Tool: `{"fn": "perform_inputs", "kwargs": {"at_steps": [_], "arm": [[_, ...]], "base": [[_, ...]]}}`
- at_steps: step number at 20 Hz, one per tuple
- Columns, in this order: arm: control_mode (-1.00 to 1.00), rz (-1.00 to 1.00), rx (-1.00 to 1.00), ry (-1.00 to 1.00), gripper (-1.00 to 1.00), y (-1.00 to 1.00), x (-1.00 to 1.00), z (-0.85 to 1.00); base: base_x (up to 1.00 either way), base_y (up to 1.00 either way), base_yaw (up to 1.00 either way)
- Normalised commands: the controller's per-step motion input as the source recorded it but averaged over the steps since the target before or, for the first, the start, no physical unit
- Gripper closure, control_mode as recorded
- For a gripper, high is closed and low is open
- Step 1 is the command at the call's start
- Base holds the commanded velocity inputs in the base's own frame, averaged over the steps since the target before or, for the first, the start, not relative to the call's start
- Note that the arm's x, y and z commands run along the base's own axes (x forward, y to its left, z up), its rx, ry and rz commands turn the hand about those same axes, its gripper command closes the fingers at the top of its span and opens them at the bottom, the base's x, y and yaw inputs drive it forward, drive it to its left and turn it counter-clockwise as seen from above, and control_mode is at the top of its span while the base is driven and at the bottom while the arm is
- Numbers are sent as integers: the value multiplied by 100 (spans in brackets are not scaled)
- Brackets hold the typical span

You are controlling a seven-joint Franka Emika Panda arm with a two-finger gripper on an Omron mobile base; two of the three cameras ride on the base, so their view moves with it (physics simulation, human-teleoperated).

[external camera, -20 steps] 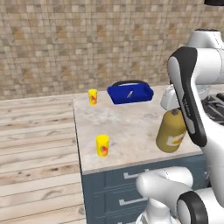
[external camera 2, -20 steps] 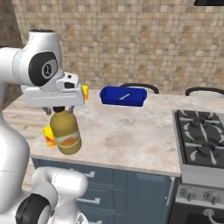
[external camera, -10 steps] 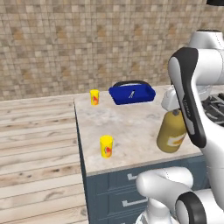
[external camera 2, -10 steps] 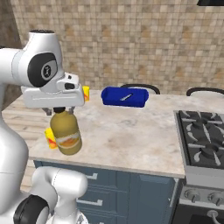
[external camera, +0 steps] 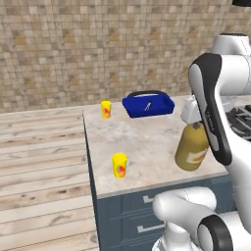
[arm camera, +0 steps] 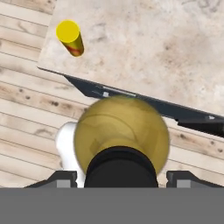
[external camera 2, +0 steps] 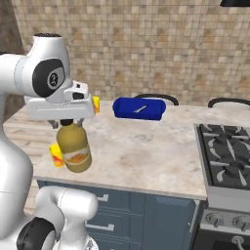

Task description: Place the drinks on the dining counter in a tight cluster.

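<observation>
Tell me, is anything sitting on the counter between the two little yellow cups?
No: in the left base view, only bare marbled counter lies between the far yellow cup and the near yellow cup.

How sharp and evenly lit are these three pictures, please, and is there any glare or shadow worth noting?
Left base view: soft, even light, no glare; the amber bottle and the yellow cup look slightly blurred. Right base view: equally flat light, with the dining counter showing no clear shadows. Hand view: sharpest; the bottle's shoulder shows faint streaky sheen, no hard highlight.
</observation>
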Motion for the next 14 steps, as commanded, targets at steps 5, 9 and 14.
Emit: {"fn": "perform_inputs", "kwargs": {"at_steps": [5,9,14], "arm": [[-100,10,0,0,100,0,97,0],[-100,14,0,0,100,-1,98,0],[-100,14,0,0,100,-5,69,-5]], "base": [[0,0,0],[0,0,0],[0,0,0]]}}
